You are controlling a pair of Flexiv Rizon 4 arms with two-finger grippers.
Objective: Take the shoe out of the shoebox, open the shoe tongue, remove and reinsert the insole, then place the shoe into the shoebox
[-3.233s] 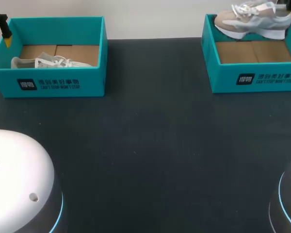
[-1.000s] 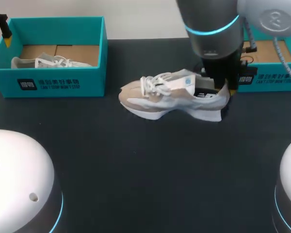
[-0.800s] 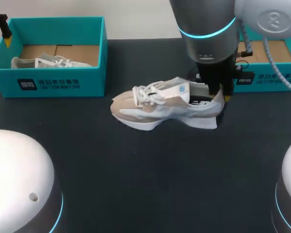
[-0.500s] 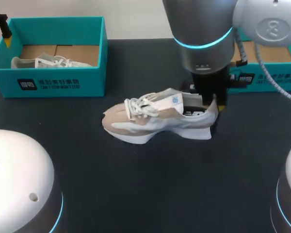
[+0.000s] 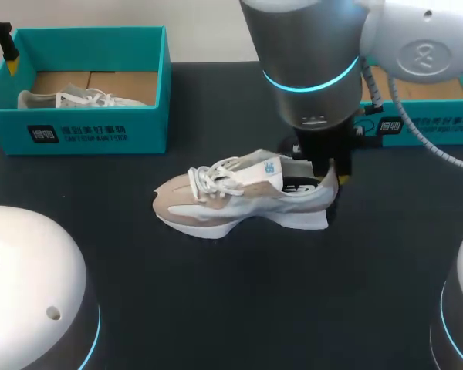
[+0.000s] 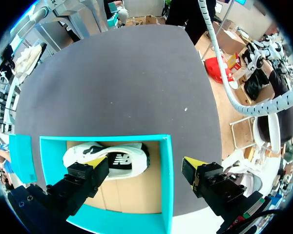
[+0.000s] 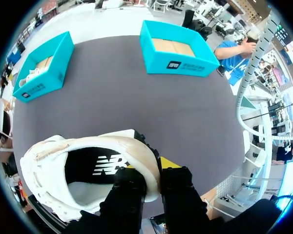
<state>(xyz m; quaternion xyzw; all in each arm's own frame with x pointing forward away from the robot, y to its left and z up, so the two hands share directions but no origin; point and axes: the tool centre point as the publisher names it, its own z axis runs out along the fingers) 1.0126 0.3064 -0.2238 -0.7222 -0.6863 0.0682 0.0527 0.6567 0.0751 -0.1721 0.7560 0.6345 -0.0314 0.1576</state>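
Note:
A beige and white shoe (image 5: 239,196) is at the table's middle, toe pointing left, laces up. My right gripper (image 5: 328,173) is shut on its heel collar. In the right wrist view one finger is inside the shoe (image 7: 88,161) and one behind the heel, with the gripper (image 7: 154,170) pinching the rim. I cannot tell whether the sole touches the table. The empty right shoebox (image 5: 424,123) stands at the back right, partly hidden by my arm. My left gripper (image 6: 144,168) hangs open over the left shoebox (image 6: 167,185).
The teal left shoebox (image 5: 77,127) at the back left holds a second white shoe (image 5: 77,99). My left gripper's yellow tip (image 5: 12,65) shows at its far left corner. Both boxes (image 7: 39,73) (image 7: 178,51) lie ahead of the right gripper.
My right arm has carried the shoe leftward and toward the table's front, away from the right shoebox. The left arm has stayed still.

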